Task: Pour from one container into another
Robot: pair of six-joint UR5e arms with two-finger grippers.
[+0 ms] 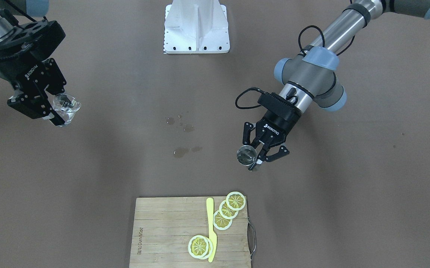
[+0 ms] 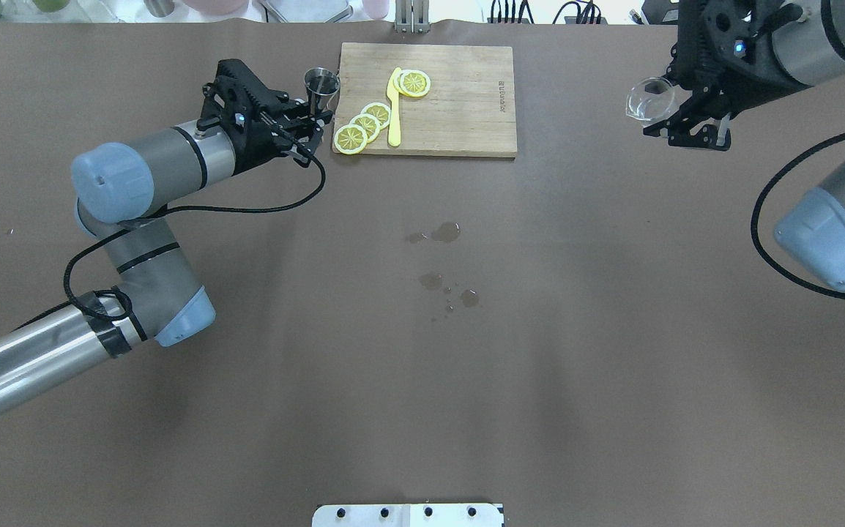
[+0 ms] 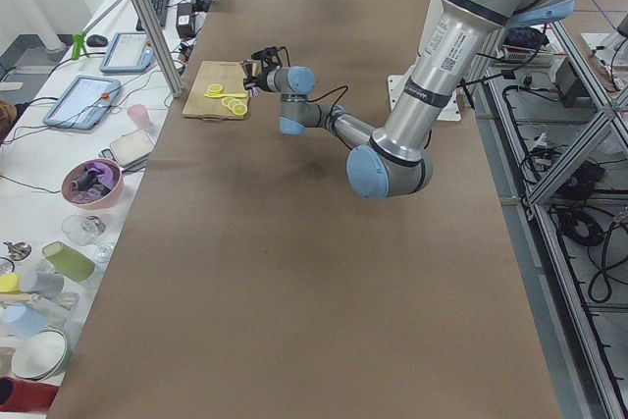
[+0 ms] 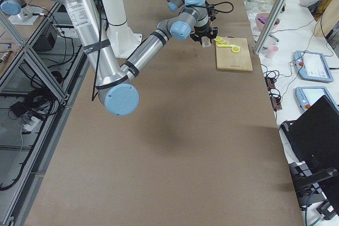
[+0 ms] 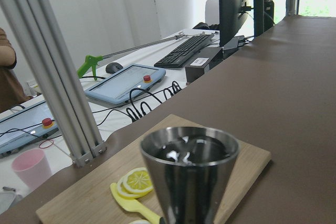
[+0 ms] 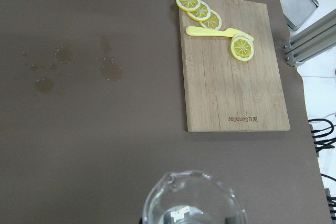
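Clock is on the overhead view, 12 = far edge.

- Left gripper (image 1: 258,158): fingers closed narrow on the lower part of the small cone-shaped steel cup (image 2: 321,80). The cup is upright at about 11 o'clock, just beside the left edge of the bamboo cutting board (image 2: 459,102). Its foot is off the brown table (image 2: 422,380). In the left wrist view the inside looks dark and shiny; can't say for sure that it's liquid.
- Right gripper (image 1: 57,108): clamped on the clear spouted glass beaker (image 2: 649,99), held in the air at about 2 o'clock, well apart from the steel cup. Right wrist view looks down past its rim to the table. Contents unclear.
- Board sits at 12 o'clock. On it are yellow lemon slices (image 2: 364,126) in a row at its near-left corner, more slices (image 2: 414,83) further back, and a yellow plastic knife (image 2: 394,110) between them.
- Wet spots (image 2: 444,233) on the table around centre, between the two grippers.
- White base plate (image 1: 196,28) at 6 o'clock.
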